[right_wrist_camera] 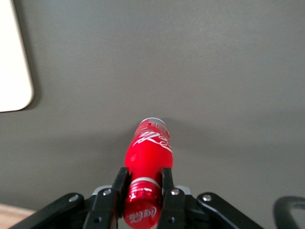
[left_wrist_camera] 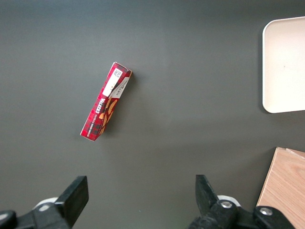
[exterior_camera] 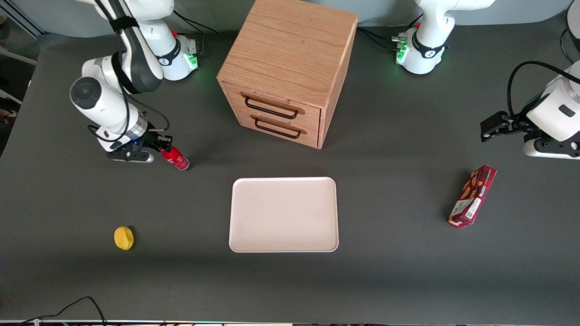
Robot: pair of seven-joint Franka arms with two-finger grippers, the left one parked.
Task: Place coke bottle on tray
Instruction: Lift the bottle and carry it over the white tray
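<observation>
Table [exterior_camera: 408, 271]: dark grey, matte, everything stands on it.

Cabinet [exterior_camera: 290, 59]: oak box, two drawers, both pushed in, black wire handles facing the front camera. Contents not visible. Stands farther from the camera than the tray.

Tray [exterior_camera: 283, 214]: pale cream-pink, rounded corners, low rim, lying flat in front of the cabinet. Nothing in it; plain surface bare edge to edge. A corner of it also shows in both wrist views.

Snack box [exterior_camera: 472, 195]: red, lying flat, toward the parked arm's end of the table, well apart from the tray. Closed, white label near one end.

Gripper [exterior_camera: 156, 149]: low over the table at the working arm's end, farther from the camera than the lemon. Fingers [right_wrist_camera: 167, 191] narrowed and clamped on the cap end of the bottle, one on each side.

Bottle [exterior_camera: 176, 159]: all red, white script on the body. Tilted, cap end up in the gripper, base end down toward the table and pointing toward the tray; whether the base touches the table I cannot tell. Well apart from the tray, not on it.

Lemon [exterior_camera: 123, 237]: small, yellow, alone, nearer the camera than the gripper.
</observation>
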